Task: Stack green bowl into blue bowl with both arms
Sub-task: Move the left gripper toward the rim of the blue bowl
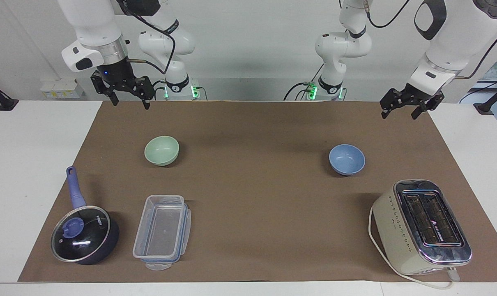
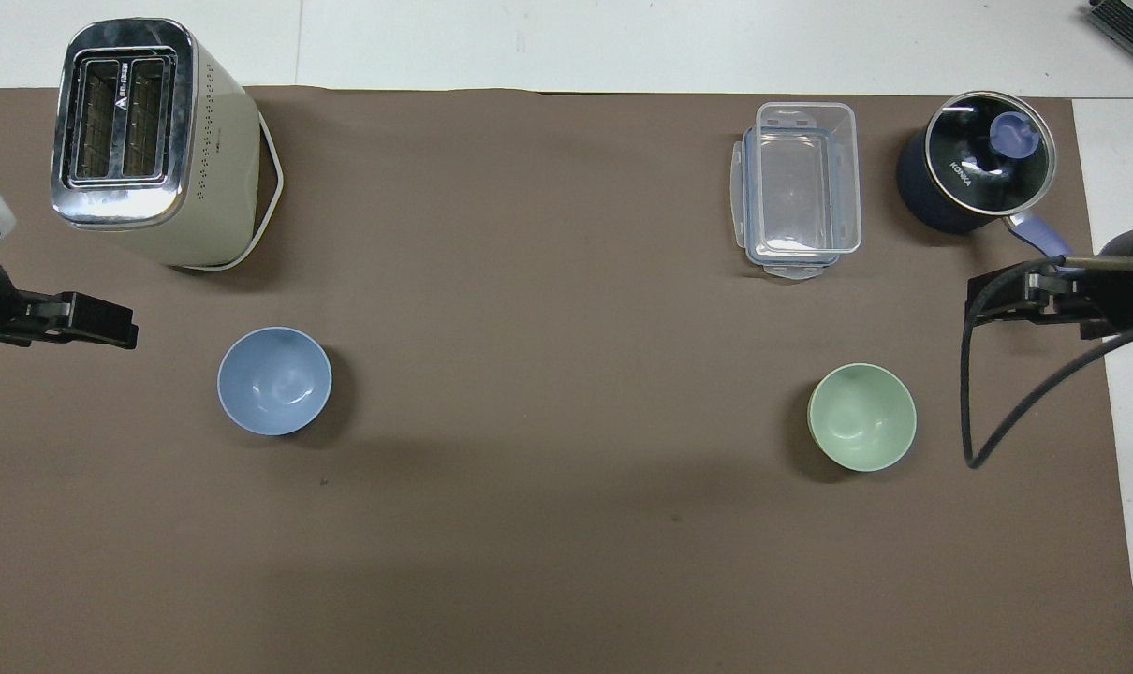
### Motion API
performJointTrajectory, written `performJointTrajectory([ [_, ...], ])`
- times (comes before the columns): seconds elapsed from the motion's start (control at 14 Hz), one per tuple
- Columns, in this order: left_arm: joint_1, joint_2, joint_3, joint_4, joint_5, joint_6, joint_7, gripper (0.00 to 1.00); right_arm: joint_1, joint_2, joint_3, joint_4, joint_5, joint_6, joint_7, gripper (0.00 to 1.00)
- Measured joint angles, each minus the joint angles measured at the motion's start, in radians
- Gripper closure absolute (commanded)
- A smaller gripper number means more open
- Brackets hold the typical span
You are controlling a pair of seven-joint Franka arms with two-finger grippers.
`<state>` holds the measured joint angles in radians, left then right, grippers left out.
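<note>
The green bowl (image 1: 162, 150) (image 2: 861, 417) sits upright and empty on the brown mat, toward the right arm's end. The blue bowl (image 1: 347, 159) (image 2: 274, 380) sits upright and empty toward the left arm's end. The two bowls are far apart. My right gripper (image 1: 131, 103) (image 2: 997, 304) is open and empty, raised over the mat's edge nearest the robots, short of the green bowl. My left gripper (image 1: 398, 115) (image 2: 108, 332) is open and empty, raised over the mat's corner at its own end, apart from the blue bowl.
A cream toaster (image 1: 423, 226) (image 2: 145, 140) stands farther from the robots than the blue bowl. A clear plastic container (image 1: 162, 230) (image 2: 801, 187) and a dark lidded pot with a blue handle (image 1: 84, 234) (image 2: 974, 159) lie farther out than the green bowl.
</note>
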<state>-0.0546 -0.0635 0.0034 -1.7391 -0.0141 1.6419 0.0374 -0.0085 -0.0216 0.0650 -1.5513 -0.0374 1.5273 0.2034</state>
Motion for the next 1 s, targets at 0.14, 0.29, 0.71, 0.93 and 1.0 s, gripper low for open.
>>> performJointTrajectory([
  [0.14,0.0,-0.009,0.0,-0.036,0.0,0.028,0.0,0.0,-0.008,0.0,-0.003,-0.001,0.0,0.0,0.0,0.0],
  [0.29,0.0,-0.01,0.0,-0.071,-0.001,0.066,0.0,0.0,-0.011,0.0,-0.003,-0.003,0.0,-0.001,0.0,0.0],
  [0.71,0.0,-0.009,0.0,-0.146,-0.002,0.145,-0.003,0.0,-0.01,-0.004,-0.003,-0.009,0.0,-0.002,-0.028,0.0],
  [0.93,0.0,-0.007,0.0,-0.198,-0.003,0.206,-0.005,0.0,-0.01,-0.005,-0.003,-0.01,0.0,-0.002,-0.032,0.0],
  [1.0,0.0,-0.003,0.001,-0.219,-0.003,0.233,-0.007,0.0,-0.01,-0.005,-0.003,-0.011,0.0,-0.002,-0.032,0.0],
])
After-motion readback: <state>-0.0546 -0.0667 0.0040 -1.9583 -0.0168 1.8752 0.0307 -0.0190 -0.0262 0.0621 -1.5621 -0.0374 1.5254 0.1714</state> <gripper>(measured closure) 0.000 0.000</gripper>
